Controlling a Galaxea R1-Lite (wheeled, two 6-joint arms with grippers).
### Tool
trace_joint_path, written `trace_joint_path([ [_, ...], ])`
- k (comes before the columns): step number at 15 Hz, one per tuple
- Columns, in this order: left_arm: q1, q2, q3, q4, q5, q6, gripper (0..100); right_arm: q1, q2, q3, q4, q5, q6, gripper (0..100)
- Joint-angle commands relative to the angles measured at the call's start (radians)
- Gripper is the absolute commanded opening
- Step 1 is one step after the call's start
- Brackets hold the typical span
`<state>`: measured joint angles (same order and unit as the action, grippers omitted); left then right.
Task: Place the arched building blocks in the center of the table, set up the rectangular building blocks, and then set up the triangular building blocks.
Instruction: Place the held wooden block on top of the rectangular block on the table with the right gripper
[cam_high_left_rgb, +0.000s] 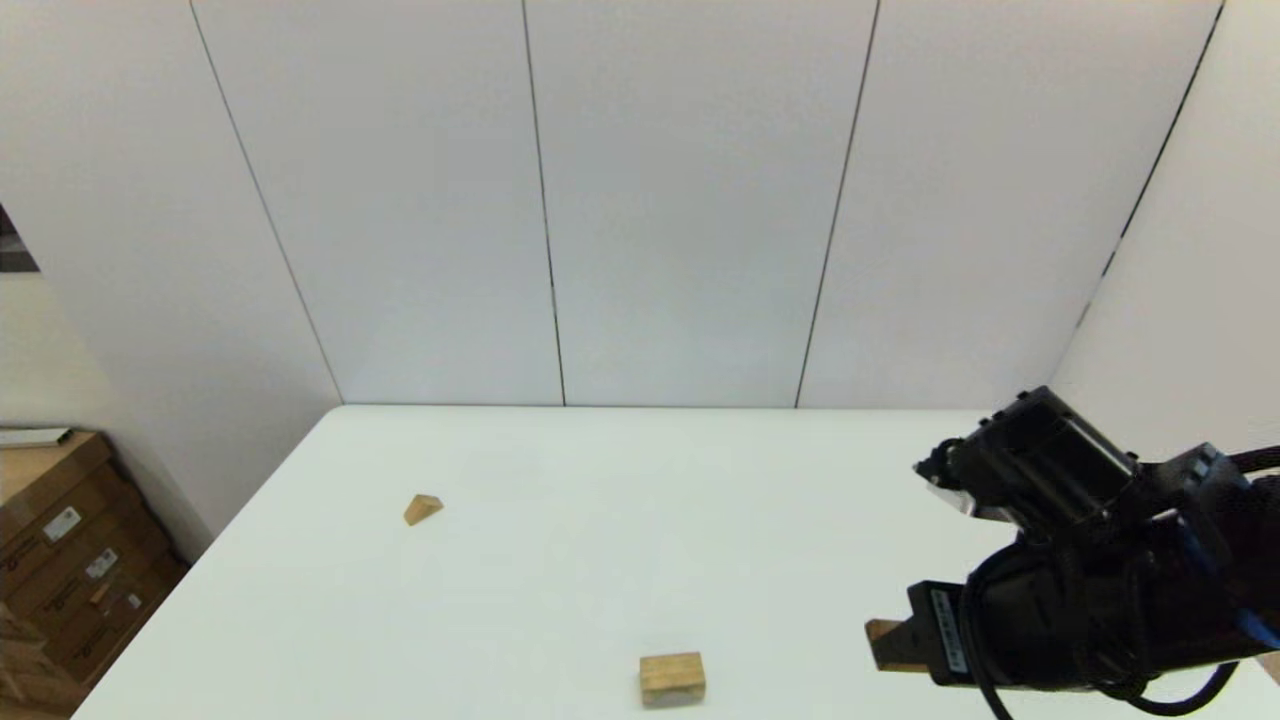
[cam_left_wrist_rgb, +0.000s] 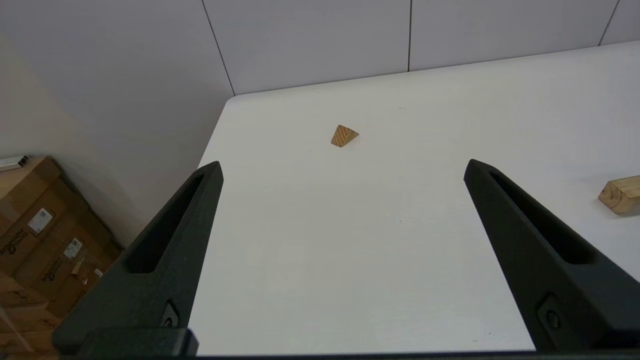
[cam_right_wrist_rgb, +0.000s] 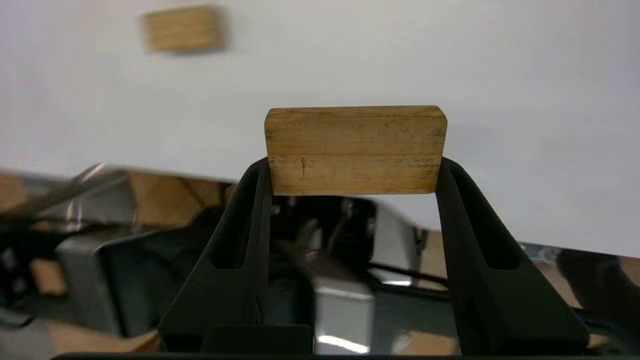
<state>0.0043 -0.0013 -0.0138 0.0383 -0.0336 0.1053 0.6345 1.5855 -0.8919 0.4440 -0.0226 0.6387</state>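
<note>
At the near right edge of the table (cam_high_left_rgb: 760, 500), the right gripper (cam_right_wrist_rgb: 353, 172) is carrying the rectangular building blocks (cam_right_wrist_rgb: 355, 149), a single flat brown slab pinched end to end between the two black fingertips. From the head camera only one corner of that slab is poking out to the left of the arm's black body (the rest is hidden behind it), and it appears to be held above the tabletop rather than resting on it. Further left, near the front edge and roughly at mid-width, a plain rectangular block is lying on the table, well apart from the carried slab. Far off to the left, the triangular building blocks (cam_high_left_rgb: 423, 509) are sitting alone as one small wedge. The left gripper (cam_left_wrist_rgb: 342, 170) is held back off the table's near edge with fingers spread wide, holding nothing.

Judging from this, the rectangular step is in hand. The next move is likely calling for swinging the slab left toward the other block, lowering it squarely, and releasing only once it is resting steady.
</note>
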Motion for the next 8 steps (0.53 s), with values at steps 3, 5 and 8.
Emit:
trace_joint_path([
  [3,0.0,0.001,-0.002,0.0,0.0,0.002,100,0.165,0.238,-0.154,0.05,0.003,-0.024,0],
  [5,0.0,0.001,0.0,0.0,0.001,-0.001,100,0.191,0.306,-0.232,0.05,0.023,-0.04,0],
  [8,0.0,0.001,0.0,0.0,0.001,0.001,100,0.231,0.452,-0.378,0.056,0.023,-0.04,0],
])
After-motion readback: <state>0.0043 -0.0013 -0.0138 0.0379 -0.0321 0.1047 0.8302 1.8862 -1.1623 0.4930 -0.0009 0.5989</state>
